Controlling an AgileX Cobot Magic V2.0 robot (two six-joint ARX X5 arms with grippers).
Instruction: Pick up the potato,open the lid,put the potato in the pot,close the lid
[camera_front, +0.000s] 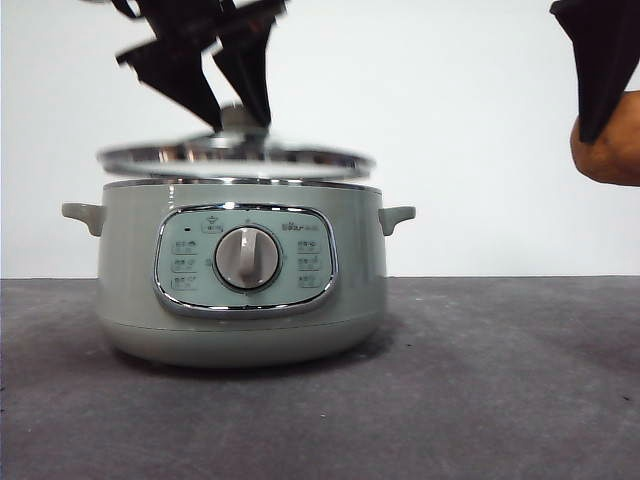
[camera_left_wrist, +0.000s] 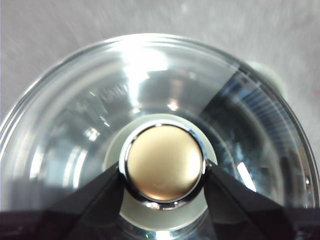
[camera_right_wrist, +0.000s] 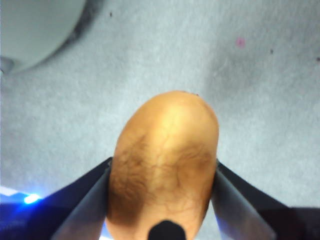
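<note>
The potato (camera_right_wrist: 164, 165) is in my right gripper (camera_right_wrist: 162, 172), pinched between the two jaws, one on each side of it. In the front view I see it high at the right edge (camera_front: 612, 150), in the air, well apart from the pot (camera_front: 240, 290) and well above the table (camera_front: 480, 390). Only a part of it shows there, under the dark jaw of the gripper (camera_front: 600, 70).

My left gripper (camera_left_wrist: 163, 172) is on the lid (camera_left_wrist: 100, 125). Its jaws press on the round knob (camera_left_wrist: 164, 162) from both sides. In the front view this gripper (camera_front: 232, 100) comes down from above, a little blurred, and the lid (camera_front: 236, 160) hangs just over the rim of the pot. I see a thin gap between the chrome rim of the lid and the top of the pot, so the lid is not resting on it. The lid looks about level.

The pot stands on the dark table with its dial (camera_front: 247, 258) facing the front camera.
</note>
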